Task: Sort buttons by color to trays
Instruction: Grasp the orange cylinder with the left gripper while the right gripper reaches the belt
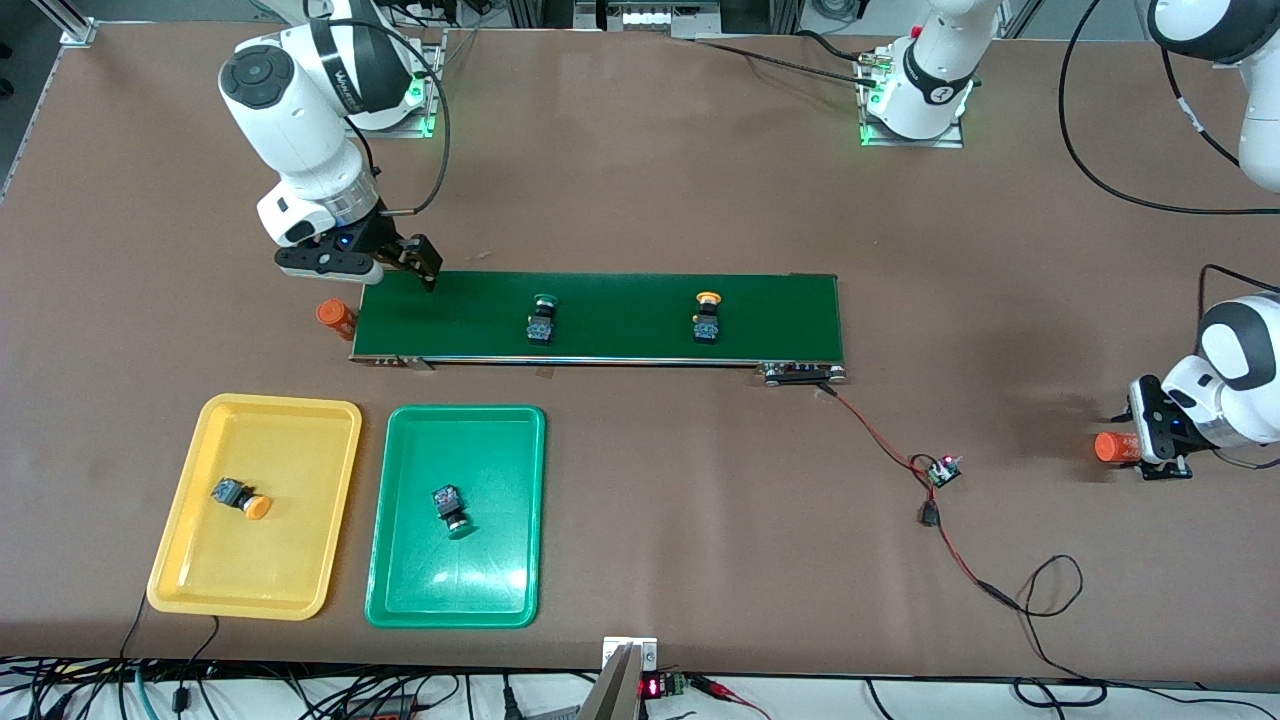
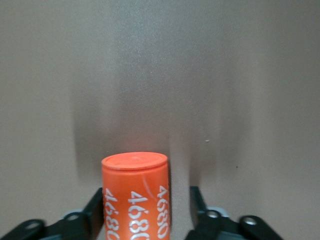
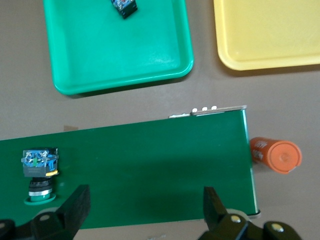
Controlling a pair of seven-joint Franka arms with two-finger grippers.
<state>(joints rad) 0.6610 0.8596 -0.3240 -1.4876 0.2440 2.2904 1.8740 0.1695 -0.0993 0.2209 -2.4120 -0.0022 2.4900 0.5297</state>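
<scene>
Two buttons lie on the dark green belt [image 1: 620, 345]: a green button [image 1: 541, 320] [image 3: 40, 172] and a yellow-orange button [image 1: 707, 320]. Another yellow-orange button [image 1: 243, 498] lies in the yellow tray [image 1: 200, 560] [image 3: 270, 62]. A green one [image 1: 452, 508] [image 3: 125, 6] lies in the green tray [image 1: 400, 590] [image 3: 120, 85]. My right gripper [image 1: 400, 262] [image 3: 146, 195] hangs open and empty over the belt's end toward the right arm. My left gripper [image 1: 1128, 447] [image 2: 146, 192] sits low at the table's left-arm end, straddling an orange "4680" cylinder [image 1: 1113, 447] [image 2: 135, 195]; one finger touches it, the other stands apart.
A second orange cylinder [image 1: 336, 316] [image 3: 277, 156] stands on the table beside the belt's end under my right gripper. Red and black wires run from the belt's other end to a small circuit board [image 1: 942, 470]. Both trays lie nearer the front camera than the belt.
</scene>
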